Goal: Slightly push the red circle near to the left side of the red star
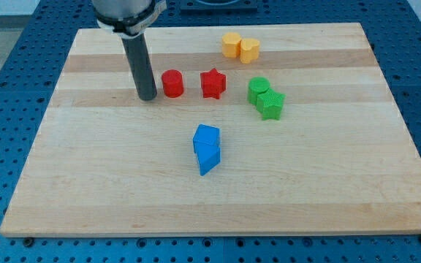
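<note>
The red circle [172,83] stands on the wooden board [86,183], a little above the middle. The red star [213,83] stands just to its right, with a small gap between them. My tip [148,96] rests on the board just left of the red circle, close to it; I cannot tell if they touch. The dark rod rises from the tip toward the view's top.
Two yellow blocks [240,47] stand together near the view's top, right of centre. A green circle [259,89] and a green star [271,104] touch each other right of the red star. Two blue blocks [207,148] sit together below the middle.
</note>
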Robot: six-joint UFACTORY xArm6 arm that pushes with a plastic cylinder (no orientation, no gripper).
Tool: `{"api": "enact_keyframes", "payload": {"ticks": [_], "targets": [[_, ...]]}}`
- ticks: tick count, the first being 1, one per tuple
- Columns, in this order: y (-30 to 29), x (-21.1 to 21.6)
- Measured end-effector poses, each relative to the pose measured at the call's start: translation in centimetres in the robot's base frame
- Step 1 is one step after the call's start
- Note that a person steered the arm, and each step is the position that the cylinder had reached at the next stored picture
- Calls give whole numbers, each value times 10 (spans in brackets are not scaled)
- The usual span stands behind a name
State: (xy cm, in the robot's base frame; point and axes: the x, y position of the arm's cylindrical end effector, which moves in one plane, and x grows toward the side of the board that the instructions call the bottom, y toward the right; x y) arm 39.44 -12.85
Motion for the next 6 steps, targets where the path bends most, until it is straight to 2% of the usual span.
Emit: {"api": "enact_keyframes", "payload": {"ticks": [1, 6], "targets": [[4, 7], [30, -25]]}}
